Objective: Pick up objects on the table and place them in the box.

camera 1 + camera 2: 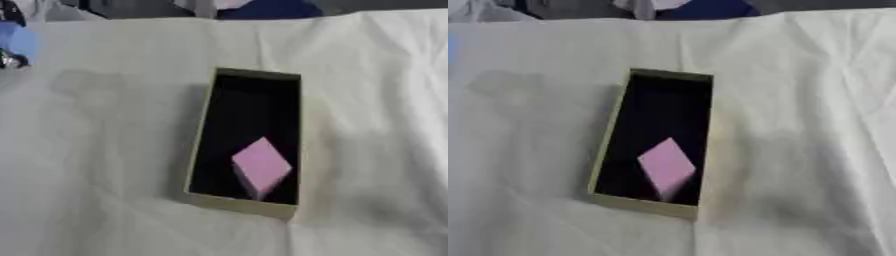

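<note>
A long tan box point(199, 150) with a dark inside lies in the middle of the white cloth, its short end toward me. A pink block point(261, 167) rests tilted in the near half of the box. At the upper left edge a dark, blurred part of my left hand point(10, 60) shows next to a blue blur point(19, 41); I cannot tell what the blue thing is or whether the hand holds it. A soft shadow point(87, 85) falls on the cloth left of the box. My right hand is out of sight.
The white cloth point(376, 100) is wrinkled and covers the whole table. Blue and pale shapes point(262, 7) sit beyond the far edge.
</note>
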Tool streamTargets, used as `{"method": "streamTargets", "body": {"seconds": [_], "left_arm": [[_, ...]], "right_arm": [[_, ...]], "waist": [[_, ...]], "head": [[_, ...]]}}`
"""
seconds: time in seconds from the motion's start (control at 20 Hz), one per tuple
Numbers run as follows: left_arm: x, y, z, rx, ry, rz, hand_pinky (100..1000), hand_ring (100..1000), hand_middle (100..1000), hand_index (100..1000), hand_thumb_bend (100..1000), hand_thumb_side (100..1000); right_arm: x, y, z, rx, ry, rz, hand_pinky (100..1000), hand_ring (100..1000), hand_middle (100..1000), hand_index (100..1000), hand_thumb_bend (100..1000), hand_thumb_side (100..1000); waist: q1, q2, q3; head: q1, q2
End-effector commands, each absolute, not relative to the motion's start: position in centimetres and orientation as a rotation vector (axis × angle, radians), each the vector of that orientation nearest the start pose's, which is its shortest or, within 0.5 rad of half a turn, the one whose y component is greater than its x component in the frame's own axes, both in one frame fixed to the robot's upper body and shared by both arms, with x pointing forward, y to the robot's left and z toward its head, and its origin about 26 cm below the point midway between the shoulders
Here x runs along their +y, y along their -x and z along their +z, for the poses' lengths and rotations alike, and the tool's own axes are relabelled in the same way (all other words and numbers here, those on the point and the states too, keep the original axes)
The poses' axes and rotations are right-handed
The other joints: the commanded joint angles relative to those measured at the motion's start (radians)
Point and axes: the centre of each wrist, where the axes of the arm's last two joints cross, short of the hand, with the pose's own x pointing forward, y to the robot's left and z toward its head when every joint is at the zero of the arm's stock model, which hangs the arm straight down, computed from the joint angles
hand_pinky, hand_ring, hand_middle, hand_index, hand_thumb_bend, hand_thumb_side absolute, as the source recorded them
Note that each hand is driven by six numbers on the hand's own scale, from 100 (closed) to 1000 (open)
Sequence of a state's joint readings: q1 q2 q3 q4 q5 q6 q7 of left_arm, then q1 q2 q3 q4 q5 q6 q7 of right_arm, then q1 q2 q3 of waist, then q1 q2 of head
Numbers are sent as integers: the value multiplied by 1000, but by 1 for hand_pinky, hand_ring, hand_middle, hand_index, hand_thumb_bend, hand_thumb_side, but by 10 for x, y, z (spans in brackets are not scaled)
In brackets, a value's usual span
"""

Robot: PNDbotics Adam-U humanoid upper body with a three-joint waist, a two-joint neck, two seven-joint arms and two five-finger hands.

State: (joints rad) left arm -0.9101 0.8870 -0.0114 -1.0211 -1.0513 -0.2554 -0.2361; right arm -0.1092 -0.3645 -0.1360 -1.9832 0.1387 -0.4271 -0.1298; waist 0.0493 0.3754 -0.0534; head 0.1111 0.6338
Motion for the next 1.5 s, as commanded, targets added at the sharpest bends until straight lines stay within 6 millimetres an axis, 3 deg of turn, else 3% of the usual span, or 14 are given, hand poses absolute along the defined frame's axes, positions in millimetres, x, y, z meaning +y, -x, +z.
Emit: {"method": "streamTargets", "body": {"seconds": [0.05,0.3,0.6,0.9,1.2,1.5], "left_arm": [[441,-398,347,-1303,-1646,-1412,379,460,458,531,441,100],[402,-399,352,-1526,-1646,-1538,382,463,459,535,422,100],[306,-409,339,-1909,-1469,-1771,371,462,456,532,391,100],[216,-397,321,-2149,-1220,-2037,382,470,465,542,360,100],[151,-367,309,-2235,-1143,-2145,399,478,474,551,356,100],[119,-372,291,-2126,-1085,-2192,400,476,472,548,353,100]], "right_arm": [[-321,-274,167,-2540,513,345,831,808,616,839,100,844],[-323,-274,168,-2543,513,344,831,808,617,839,100,834],[-322,-275,169,-2556,487,343,830,807,619,839,100,826],[-322,-275,169,-2560,479,330,830,806,619,839,100,823],[-323,-274,169,-2556,481,325,830,806,619,838,100,825],[-321,-275,168,-2551,471,322,830,806,618,839,100,828]], "waist": [[0,-28,4],[-6,-41,12],[-17,-57,15],[-27,-64,17],[-25,-66,23],[-23,-68,18]], "head": [[-4,11],[-20,21],[-52,31],[-74,43],[-84,44],[-83,44]]}}
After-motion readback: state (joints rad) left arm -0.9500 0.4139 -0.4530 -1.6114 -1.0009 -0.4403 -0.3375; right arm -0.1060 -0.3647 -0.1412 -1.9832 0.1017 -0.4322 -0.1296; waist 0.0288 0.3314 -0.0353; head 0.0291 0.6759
